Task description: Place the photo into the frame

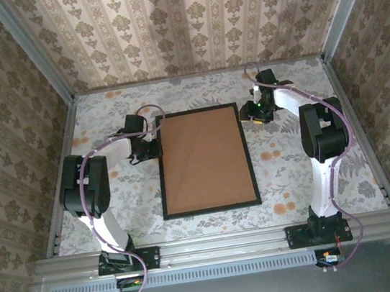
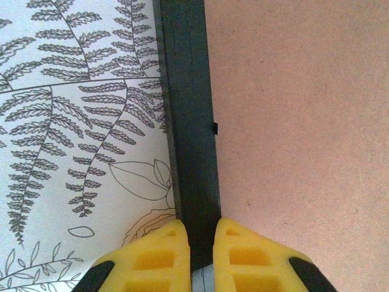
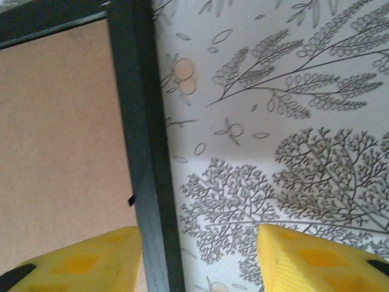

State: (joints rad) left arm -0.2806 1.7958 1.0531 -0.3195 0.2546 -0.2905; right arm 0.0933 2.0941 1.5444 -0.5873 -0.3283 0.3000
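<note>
Nearest you, your left gripper (image 1: 152,150) is reaching in from the left side of the patterned worktop (image 1: 294,176). In the left wrist view its yellow fingers (image 2: 164,255) are pinching narrowly on the left rail of the frame (image 2: 188,121), one on the outer side and one on the inner side by the brown backing board (image 2: 292,121). You are probably gripping here to stop the frame from sliding.

The frame (image 1: 163,187) is lying flat in the middle of the worktop, between your two arms. Its long sides are running away from you, near to far, roughly square with the worktop's edges. Its short sides are lying crosswise. The backing board (image 1: 204,159) is filling the opening and facing up, so the frame's back seems to be pointing at the ceiling. You cannot tell whether the photo is lying underneath.

Farther away, your right gripper (image 1: 248,113) is sitting at the frame's right rail, just short of the far right corner. In the right wrist view its fingers (image 3: 103,255) are standing apart astride that rail (image 3: 143,152) and holding nothing. One is over the board and the other is well out over the worktop (image 3: 292,91). This looks like you are lining up a second grip opposite the first.
</note>
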